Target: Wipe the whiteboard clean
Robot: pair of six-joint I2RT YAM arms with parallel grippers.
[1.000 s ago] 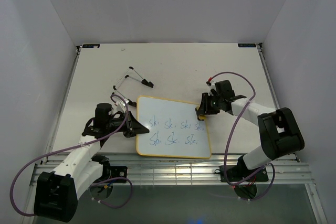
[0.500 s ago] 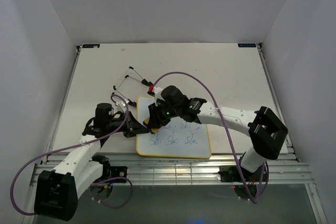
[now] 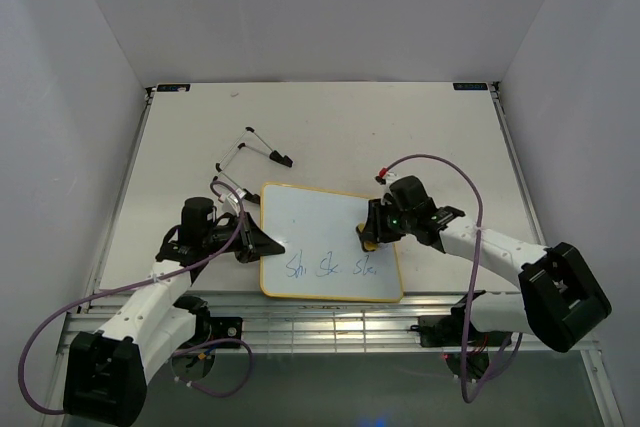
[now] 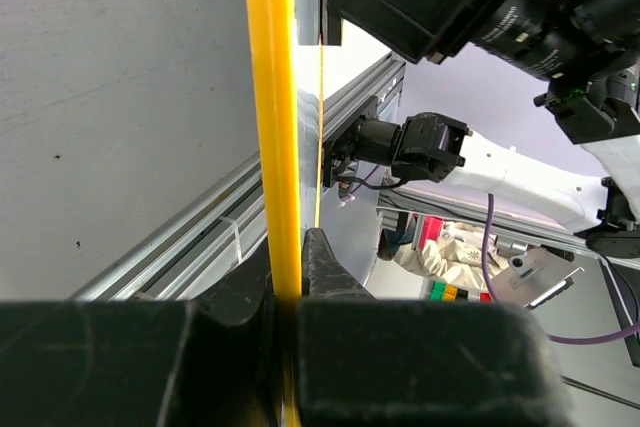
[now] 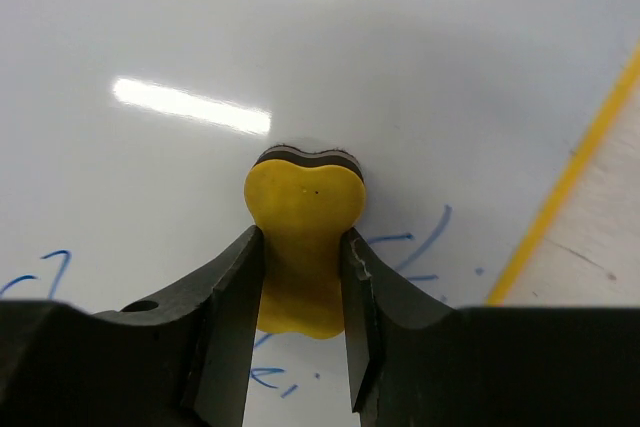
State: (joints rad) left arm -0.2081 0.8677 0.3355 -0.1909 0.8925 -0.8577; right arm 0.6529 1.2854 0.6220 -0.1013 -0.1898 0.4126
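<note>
The whiteboard [image 3: 320, 227] is held up at its left edge near the table's front edge, with a thin yellow frame. Its upper half is blank and one row of blue writing [image 3: 330, 268] runs along its lower half. My left gripper [image 3: 268, 245] is shut on the board's left edge; in the left wrist view the yellow frame [image 4: 272, 127] runs up from between the black fingers [image 4: 330, 277]. My right gripper [image 3: 371, 239] is shut on a small yellow eraser [image 5: 303, 237] pressed against the board [image 5: 200, 47] near its right side, just above the blue marks [image 5: 425, 242].
A black wire stand [image 3: 250, 147] lies on the table behind the board's upper left corner. Aluminium rails [image 3: 330, 322] run along the front edge. White walls enclose the table on three sides.
The right arm swept the eraser left across the board and back to the right. The upper row of blue writing is gone. The left gripper has not moved.
</note>
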